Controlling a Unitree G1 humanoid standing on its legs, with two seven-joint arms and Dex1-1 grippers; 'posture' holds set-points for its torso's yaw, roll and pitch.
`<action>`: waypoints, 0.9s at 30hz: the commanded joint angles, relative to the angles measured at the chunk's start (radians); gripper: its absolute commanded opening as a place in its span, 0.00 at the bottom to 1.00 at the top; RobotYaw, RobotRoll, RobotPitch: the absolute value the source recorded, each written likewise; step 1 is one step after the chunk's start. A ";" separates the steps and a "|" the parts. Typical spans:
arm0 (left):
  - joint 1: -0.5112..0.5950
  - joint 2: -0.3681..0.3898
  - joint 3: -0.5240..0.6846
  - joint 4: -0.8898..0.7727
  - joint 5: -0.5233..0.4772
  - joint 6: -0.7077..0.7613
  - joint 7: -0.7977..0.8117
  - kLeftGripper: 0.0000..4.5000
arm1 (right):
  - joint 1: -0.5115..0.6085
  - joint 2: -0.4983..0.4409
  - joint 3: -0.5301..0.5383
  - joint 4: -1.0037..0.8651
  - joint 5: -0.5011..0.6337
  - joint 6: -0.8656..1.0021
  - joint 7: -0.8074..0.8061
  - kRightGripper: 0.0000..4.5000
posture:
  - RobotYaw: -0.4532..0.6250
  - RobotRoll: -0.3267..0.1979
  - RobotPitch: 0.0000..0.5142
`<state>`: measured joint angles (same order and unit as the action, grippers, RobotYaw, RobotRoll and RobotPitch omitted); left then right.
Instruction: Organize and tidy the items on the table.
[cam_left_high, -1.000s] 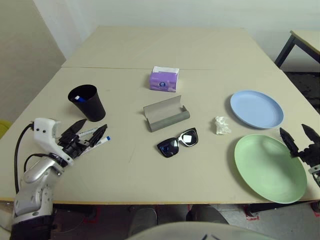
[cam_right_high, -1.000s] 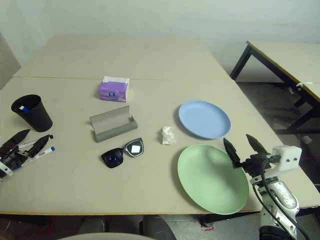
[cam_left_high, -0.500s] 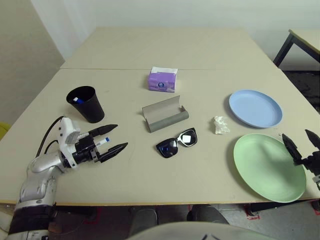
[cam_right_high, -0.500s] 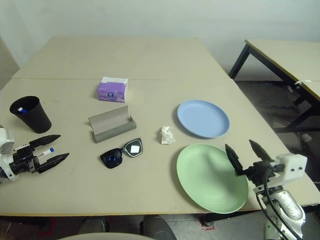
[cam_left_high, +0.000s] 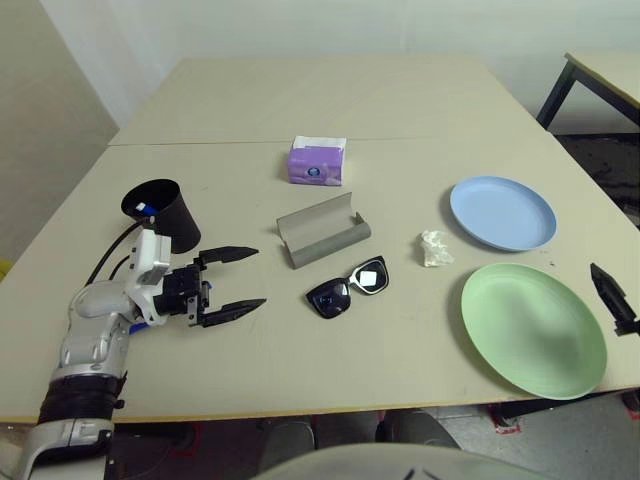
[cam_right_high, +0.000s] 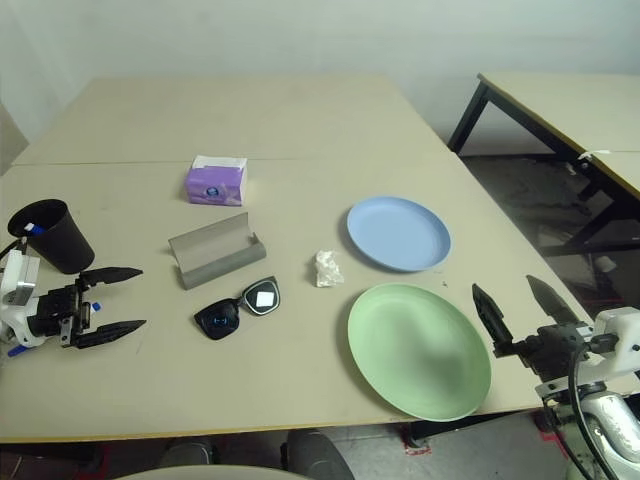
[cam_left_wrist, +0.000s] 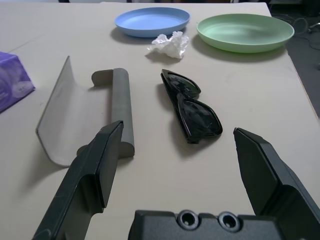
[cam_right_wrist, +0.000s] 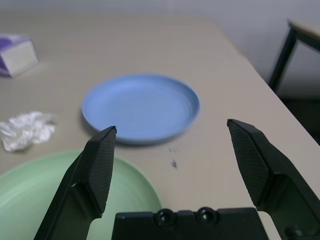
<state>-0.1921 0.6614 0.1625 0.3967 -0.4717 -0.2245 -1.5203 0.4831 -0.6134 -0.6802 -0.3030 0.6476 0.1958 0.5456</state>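
Black sunglasses (cam_left_high: 348, 288) lie at the middle of the beige table (cam_left_high: 300, 100), in front of the open grey glasses case (cam_left_high: 322, 230). My left gripper (cam_left_high: 238, 280) is open and points at them from the left, a hand's width short; its wrist view shows the sunglasses (cam_left_wrist: 192, 112) and case (cam_left_wrist: 80, 120) just ahead. To the right sit a crumpled tissue (cam_left_high: 434, 248), a blue plate (cam_left_high: 502, 213) and a green plate (cam_left_high: 533, 328). My right gripper (cam_right_high: 517, 308) hangs open off the green plate's near right side. Markers show on the table, partly hidden by my left gripper and arm; a blue tip (cam_left_high: 148, 208) sticks out of the black cup (cam_left_high: 165, 215).
A purple tissue box (cam_left_high: 316, 161) stands behind the case, near the table's seam. The black cup is close behind my left wrist. A dark-legged table (cam_left_high: 600, 75) is at the far right. The tabletop's near edge runs just under both arms.
My left gripper has swung from the markers by the cup toward the sunglasses, its fingers still spread. The right gripper has drawn back off the green plate. The camera has shifted a little.
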 joint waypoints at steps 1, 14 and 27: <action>-0.038 -0.021 -0.021 0.066 0.027 -0.032 0.003 0.99 | 0.098 -0.045 -0.070 -0.146 0.086 0.255 -0.085 1.00 | 0.20 0.62 0.01; -0.053 -0.049 -0.032 0.102 0.037 -0.056 0.017 0.99 | 0.222 -0.144 -0.159 -0.301 0.353 0.657 -0.043 1.00 | 0.20 0.62 0.05; 0.007 -0.031 -0.016 0.005 0.019 -0.029 0.061 0.99 | 0.150 -0.156 -0.074 -0.219 0.324 0.760 -0.025 1.00 | 0.23 0.62 0.05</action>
<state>-0.1974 0.6203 0.1385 0.4233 -0.4453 -0.2639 -1.4640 0.6325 -0.7688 -0.7647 -0.5418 0.9876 0.9439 0.5201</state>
